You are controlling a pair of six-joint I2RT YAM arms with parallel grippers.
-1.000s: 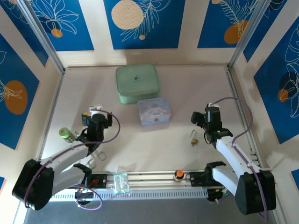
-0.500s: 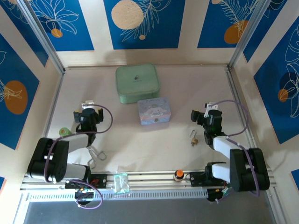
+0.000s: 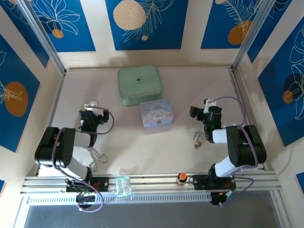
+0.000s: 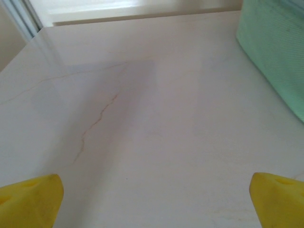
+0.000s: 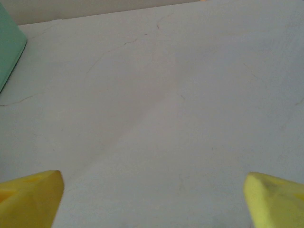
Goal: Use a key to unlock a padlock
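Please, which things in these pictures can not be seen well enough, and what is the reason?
- Key: top view, too small to tell apart from the padlock.
- Shackle of the padlock: top view, too small to tell whether it is open.
- Mint green box: left wrist view, cut off by the right edge.
- Left gripper, right gripper: wrist views, fingers cut off by the bottom edge.
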